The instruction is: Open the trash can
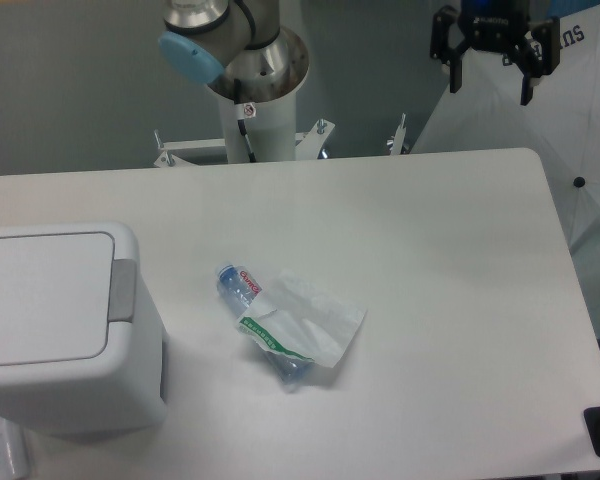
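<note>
trash can point(55, 330) lid down, grey tab point(123, 290) facing the bottle point(265, 325) (easy reach) | gripper point(490, 75) far beyond the bottle, high, jaws spread, empty

White table point(430, 250) (rounded corners) before a grey wall point(70, 80).
</note>
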Controlling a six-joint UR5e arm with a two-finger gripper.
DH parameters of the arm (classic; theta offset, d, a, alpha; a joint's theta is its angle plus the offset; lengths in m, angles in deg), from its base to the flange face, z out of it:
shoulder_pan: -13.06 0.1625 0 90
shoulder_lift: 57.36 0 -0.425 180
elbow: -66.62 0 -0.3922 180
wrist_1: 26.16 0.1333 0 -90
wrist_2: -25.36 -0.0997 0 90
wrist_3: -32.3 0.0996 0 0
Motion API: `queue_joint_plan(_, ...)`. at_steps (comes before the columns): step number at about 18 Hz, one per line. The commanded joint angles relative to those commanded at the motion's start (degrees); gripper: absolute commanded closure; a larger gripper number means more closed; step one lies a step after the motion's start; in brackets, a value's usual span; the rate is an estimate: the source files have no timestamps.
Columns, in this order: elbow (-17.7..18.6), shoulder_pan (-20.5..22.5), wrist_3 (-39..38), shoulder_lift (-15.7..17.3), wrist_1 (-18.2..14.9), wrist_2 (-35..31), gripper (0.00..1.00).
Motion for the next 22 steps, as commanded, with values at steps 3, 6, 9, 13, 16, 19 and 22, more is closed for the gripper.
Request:
queue_joint_plan(3, 0.2, -0.2, -0.1, 0.0, -0.1, 0.0, 0.00)
queue_joint_plan(6, 0.3, -0.5, -1.1, 0.0, -0.1, 0.8, 0.00)
queue_joint_plan(9, 0.4, -0.9, -5.7, 0.1, -0.1, 2.5, 0.00)
queue_joint_plan(13, 1.1, -2.0, -10.5, 0.6, -0.3, 5.1, 0.00)
queue_joint_plan(16, 1.6, -2.8, -17.1, 1.8, -0.2, 7.6, 0.00)
queue_joint_plan(19, 0.6, -5.5, -32.2, 1.8, 0.7, 9.8, 0.00)
queue_joint_plan(22, 0.6, -9.6, -39.4, 1.5, 3.2, 10.6, 0.00)
